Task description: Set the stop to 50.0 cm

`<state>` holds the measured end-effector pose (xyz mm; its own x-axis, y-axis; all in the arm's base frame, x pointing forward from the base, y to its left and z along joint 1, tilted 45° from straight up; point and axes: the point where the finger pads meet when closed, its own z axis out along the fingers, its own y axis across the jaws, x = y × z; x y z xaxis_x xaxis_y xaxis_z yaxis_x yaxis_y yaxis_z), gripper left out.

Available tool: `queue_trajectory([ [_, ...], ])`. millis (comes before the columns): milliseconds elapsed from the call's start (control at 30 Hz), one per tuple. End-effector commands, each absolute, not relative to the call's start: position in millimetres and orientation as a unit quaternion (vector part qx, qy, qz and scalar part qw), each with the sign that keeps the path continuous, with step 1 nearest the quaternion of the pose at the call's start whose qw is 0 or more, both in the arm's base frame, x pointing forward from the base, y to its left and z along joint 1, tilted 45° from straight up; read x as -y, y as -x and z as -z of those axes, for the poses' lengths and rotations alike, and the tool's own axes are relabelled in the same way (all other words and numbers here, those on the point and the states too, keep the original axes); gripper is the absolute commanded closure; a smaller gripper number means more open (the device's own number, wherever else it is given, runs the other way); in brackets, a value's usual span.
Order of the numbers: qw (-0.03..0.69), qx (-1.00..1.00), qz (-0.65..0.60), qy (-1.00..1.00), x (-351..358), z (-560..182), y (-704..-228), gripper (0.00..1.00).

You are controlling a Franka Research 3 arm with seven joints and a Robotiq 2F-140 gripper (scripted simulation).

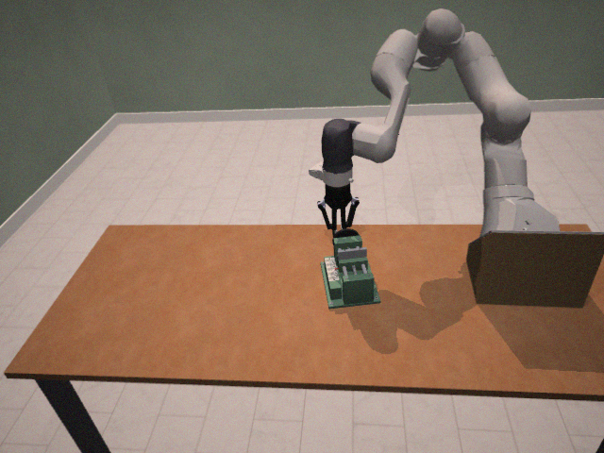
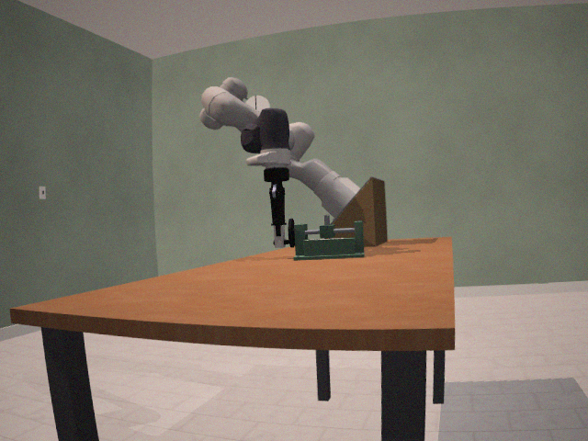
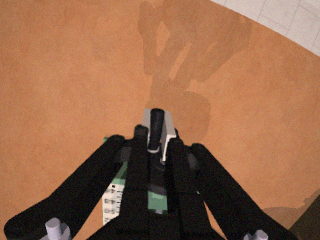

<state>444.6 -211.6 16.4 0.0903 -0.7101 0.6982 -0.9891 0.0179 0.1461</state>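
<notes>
A small green stop fixture (image 1: 349,270) stands in the middle of the brown table, with a grey lead screw, a sliding stop block (image 2: 326,231) and a scale strip (image 1: 332,271) on its left side. A black handwheel (image 2: 290,231) sits at the fixture's far end. My gripper (image 1: 340,227) points straight down over that end and is shut on the handwheel's crank handle (image 3: 156,128). In the wrist view the fingers hide most of the fixture. The scale reading is too small to tell.
The arm's base sits behind a brown wedge-shaped mount (image 1: 534,267) at the table's right back. The table's back edge runs just behind the handwheel. The floor is tiled and the walls are green.
</notes>
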Motion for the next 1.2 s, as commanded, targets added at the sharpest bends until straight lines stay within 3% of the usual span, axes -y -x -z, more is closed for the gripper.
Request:
queue_trajectory([
  [0,0.319,0.636,-0.217,-0.668,209,-19,-452,0.96],
  [1167,0.319,0.636,-0.217,-0.668,173,-58,-430,0.96],
])
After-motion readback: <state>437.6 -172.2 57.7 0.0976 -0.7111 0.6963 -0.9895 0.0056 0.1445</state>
